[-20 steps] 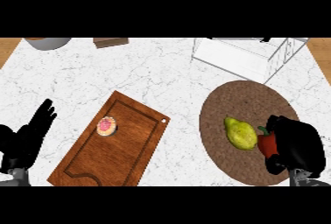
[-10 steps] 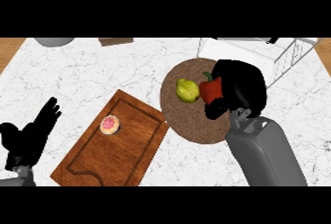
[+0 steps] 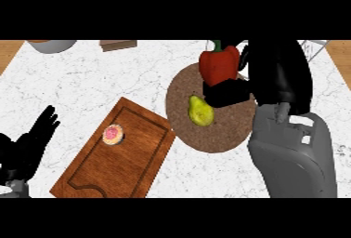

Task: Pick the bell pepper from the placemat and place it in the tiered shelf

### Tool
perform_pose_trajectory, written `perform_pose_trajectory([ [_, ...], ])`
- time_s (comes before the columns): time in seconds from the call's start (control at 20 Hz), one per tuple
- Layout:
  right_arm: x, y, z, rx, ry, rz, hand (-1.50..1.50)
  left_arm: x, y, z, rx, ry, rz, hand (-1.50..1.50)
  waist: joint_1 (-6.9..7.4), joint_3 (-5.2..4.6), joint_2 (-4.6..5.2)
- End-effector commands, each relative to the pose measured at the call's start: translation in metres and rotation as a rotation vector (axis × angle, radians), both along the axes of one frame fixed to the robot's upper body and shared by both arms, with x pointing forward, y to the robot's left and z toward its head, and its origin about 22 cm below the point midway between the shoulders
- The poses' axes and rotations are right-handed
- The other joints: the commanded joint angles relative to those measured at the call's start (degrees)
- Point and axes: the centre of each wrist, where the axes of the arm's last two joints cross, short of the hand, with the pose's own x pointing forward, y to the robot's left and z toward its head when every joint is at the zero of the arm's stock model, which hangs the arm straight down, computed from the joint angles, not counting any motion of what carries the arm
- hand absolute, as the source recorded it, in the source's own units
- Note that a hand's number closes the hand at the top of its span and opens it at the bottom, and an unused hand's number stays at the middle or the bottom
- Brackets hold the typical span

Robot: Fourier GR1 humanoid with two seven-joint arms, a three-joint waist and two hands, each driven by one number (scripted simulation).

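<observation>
The right hand (image 3: 274, 74), curled round the bell pepper (image 3: 219, 65), mostly hides the far-right tiered shelf (image 3: 316, 48), so the pepper may strike its frame.

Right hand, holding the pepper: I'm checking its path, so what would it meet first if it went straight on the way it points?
Probably the shelf, whose white frame peeks out just beyond the right hand. Height is unclear, so the hand and pepper might pass above it.
</observation>
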Motion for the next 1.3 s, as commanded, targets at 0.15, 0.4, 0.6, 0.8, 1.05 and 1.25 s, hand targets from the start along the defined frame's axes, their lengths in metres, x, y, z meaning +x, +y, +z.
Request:
perform_pose_trajectory([
  [0.15, -0.009, 0.003, 0.069, 0.059, -0.066, -0.062, 1.5, -0.003, 0.0, 0.001, 0.02, -0.026, 0.021, 0.0, -0.38, -0.02, 0.03],
  [0.4, -0.005, 0.009, 0.092, 0.054, -0.154, -0.153, 1.5, 0.0, -0.002, 0.013, 0.009, -0.008, 0.025, 0.0, -0.17, -0.02, 0.01],
  [0.6, 0.005, -0.023, 0.112, -0.119, -0.147, -0.242, 1.5, -0.013, 0.0, -0.005, -0.001, 0.001, 0.005, 0.0, -0.61, -0.08, -0.11],
  [0.8, 0.011, -0.006, 0.134, -0.115, -0.132, -0.245, 1.5, 0.0, -0.008, -0.009, -0.012, 0.002, 0.005, 0.0, -0.59, -0.08, 0.05],
  [1.05, 0.038, -0.015, 0.134, -0.159, -0.115, -0.283, 1.5, -0.005, 0.004, 0.004, 0.014, 0.002, 0.007, 0.0, 0.12, -0.03, 0.14],
  [1.25, 0.058, -0.023, 0.137, -0.186, -0.115, -0.333, 1.5, 0.006, 0.0, 0.002, 0.005, -0.014, -0.012, 0.0, -0.04, -0.06, 0.36],
])
